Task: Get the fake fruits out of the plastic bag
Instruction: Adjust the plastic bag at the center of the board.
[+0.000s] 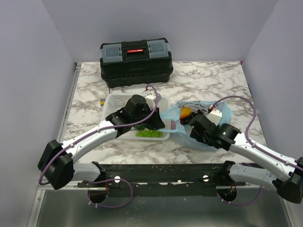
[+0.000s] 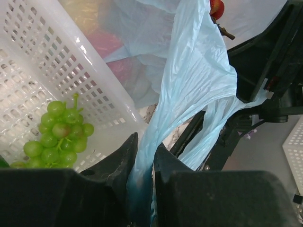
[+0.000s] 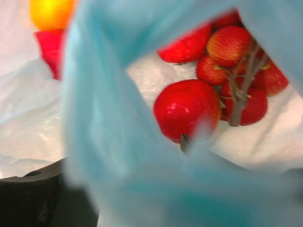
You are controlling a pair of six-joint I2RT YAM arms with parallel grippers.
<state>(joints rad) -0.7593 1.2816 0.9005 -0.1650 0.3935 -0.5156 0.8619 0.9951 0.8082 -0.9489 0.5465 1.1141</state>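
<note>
Jaws of left gripper (image 2: 145, 152) pinch thin crinkly light-blue plastic bag (image 2: 189, 80), film trailing toward 1 o'clock; right gripper (image 1: 193, 124) jaws hidden, cannot tell; glossy red plastic fruits (image 3: 187, 109) at its 1 o'clock.

The left tool (image 2: 144, 152) pinches a stretched fold of the thin light-blue plastic bag (image 2: 194, 85); beside it, a white mesh plastic basket (image 2: 71, 61) holds a pale green grape cluster (image 2: 54, 137).

A black toolbox (image 1: 136, 64) with a red latch stands at the far edge of the marble table (image 1: 203, 78); nearer, a white mesh basket (image 1: 113, 101) holds a pale green grape cluster (image 2: 57, 135) (at its near end).
</note>
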